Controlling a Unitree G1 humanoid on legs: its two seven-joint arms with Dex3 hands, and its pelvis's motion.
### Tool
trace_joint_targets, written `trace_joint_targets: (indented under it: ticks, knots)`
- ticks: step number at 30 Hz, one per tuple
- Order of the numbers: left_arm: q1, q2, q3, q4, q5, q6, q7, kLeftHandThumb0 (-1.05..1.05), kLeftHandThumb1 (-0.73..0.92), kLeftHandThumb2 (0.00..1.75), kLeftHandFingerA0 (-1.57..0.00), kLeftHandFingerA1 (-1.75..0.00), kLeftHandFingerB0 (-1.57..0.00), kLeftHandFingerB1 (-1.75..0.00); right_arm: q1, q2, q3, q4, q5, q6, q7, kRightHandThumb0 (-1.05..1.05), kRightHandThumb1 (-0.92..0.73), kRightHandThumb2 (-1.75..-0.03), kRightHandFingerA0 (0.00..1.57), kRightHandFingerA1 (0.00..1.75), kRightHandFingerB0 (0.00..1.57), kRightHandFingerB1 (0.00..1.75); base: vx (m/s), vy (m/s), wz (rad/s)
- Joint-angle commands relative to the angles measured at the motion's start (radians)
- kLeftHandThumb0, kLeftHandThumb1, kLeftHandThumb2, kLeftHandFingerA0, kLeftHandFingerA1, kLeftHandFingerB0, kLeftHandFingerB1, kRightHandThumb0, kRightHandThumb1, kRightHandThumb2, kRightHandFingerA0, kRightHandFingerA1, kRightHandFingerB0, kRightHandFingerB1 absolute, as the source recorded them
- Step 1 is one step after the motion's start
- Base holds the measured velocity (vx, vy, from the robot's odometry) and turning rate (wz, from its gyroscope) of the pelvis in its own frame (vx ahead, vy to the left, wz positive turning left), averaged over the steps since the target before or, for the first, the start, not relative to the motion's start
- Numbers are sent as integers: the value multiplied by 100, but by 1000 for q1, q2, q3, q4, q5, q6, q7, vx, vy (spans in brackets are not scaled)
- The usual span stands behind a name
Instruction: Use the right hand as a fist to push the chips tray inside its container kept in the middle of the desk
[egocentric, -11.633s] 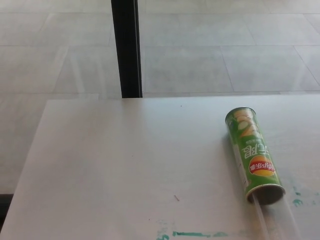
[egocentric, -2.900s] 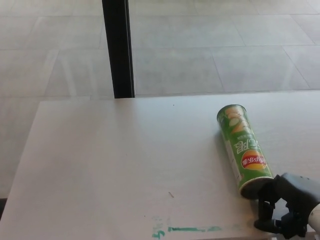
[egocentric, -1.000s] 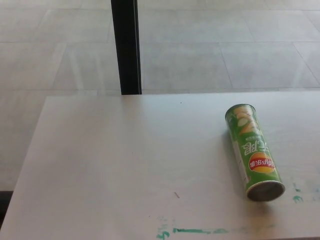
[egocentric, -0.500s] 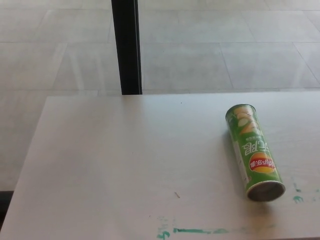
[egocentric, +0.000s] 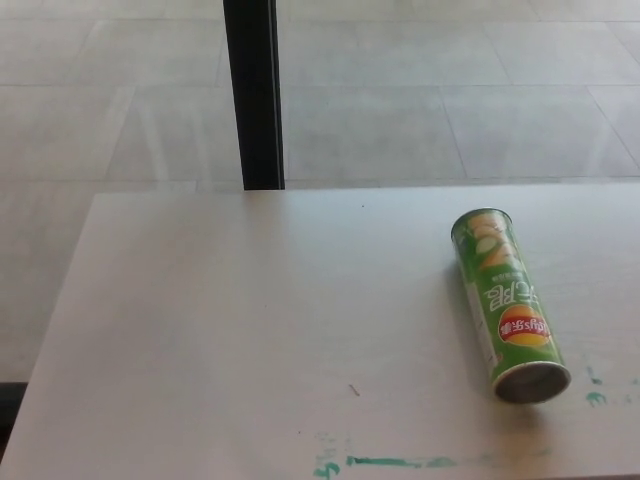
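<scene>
A green chips container (egocentric: 507, 303) lies on its side on the right part of the white desk (egocentric: 250, 320). Its near end (egocentric: 531, 381) points toward me and shows a grey round face. No clear tray sticks out of that end. Neither of my hands shows in the head view.
Green paint marks (egocentric: 390, 463) run along the desk's near edge, with more marks (egocentric: 596, 397) at the right. A black post (egocentric: 254, 95) stands behind the desk's far edge, over a pale tiled floor (egocentric: 450, 90).
Earlier a clear tray stuck out of the container's near end; my right hand then came against that end and withdrew. Over the last second nothing has moved.
</scene>
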Motion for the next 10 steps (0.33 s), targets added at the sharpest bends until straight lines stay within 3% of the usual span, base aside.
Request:
trace_joint_targets:
  ticks: [1, 2, 3, 4, 5, 6, 7, 8, 9, 10]
  knots:
    - [14, -6, 43, 16, -48, 16, 23, -83, 92, 70, -56, -65, -45, -49, -48, 15, -135, 147, 224, -89, -282, -53, -85, -137, 81, 119, 1, 70, 0, 0, 0]
    - [15, -6, 43, 18, -46, 17, 25, -78, 73, 111, -54, -70, -42, -59, -47, 17, -126, 154, 213, -90, -290, -54, -85, -138, 87, 123, 0, 70, 0, 0, 0]
    - [20, -5, 39, 18, -39, 9, 26, -78, 73, 111, -54, -70, -42, -59, -46, 23, -120, 157, 208, -99, -291, -54, -85, -138, 87, 123, 0, 70, 0, 0, 0]
    - [21, -5, 43, 17, -41, 10, 19, -78, 73, 112, -53, -70, -41, -58, -38, 24, -90, 163, 178, -90, -299, -80, -92, -100, 55, 175, 0, 155, 0, 0, 0]
    - [15, -5, 43, 17, -41, 12, 19, -78, 73, 112, -53, -70, -41, -58, -43, 23, -88, 165, 180, -91, -302, -80, -92, -100, 55, 175, 0, 155, 0, 0, 0]
    - [16, -4, 41, 18, -36, 12, 20, -79, 73, 112, -53, -69, -41, -58, -44, 28, -96, 164, 198, -97, -276, -57, -86, -140, 92, 128, 0, 72, 0, 0, 0]
    - [15, -2, 42, 14, -35, 15, 18, -78, 73, 111, -53, -70, -40, -58, -54, 36, -105, 163, 226, -88, -237, -88, -92, -94, 71, 175, 0, 93, 0, 0, 0]
    - [14, -1, 51, 8, -46, 30, 9, -81, 92, 70, -52, -64, -42, -48, -60, 36, -103, 171, 230, -92, -235, -86, -92, -91, 61, 175, 0, 99, 0, 0, 0]
    - [13, -1, 54, 10, -46, 31, 12, -82, 92, 69, -55, -64, -46, -48, -54, 35, -86, 174, 217, -101, -228, -84, -92, -102, 51, 175, 0, 109, 0, 0, 0]
    - [13, -1, 54, 10, -46, 31, 12, -82, 92, 69, -55, -64, -46, -48, -54, 35, -86, 174, 217, -101, -228, -84, -92, -102, 51, 175, 0, 109, 0, 0, 0]
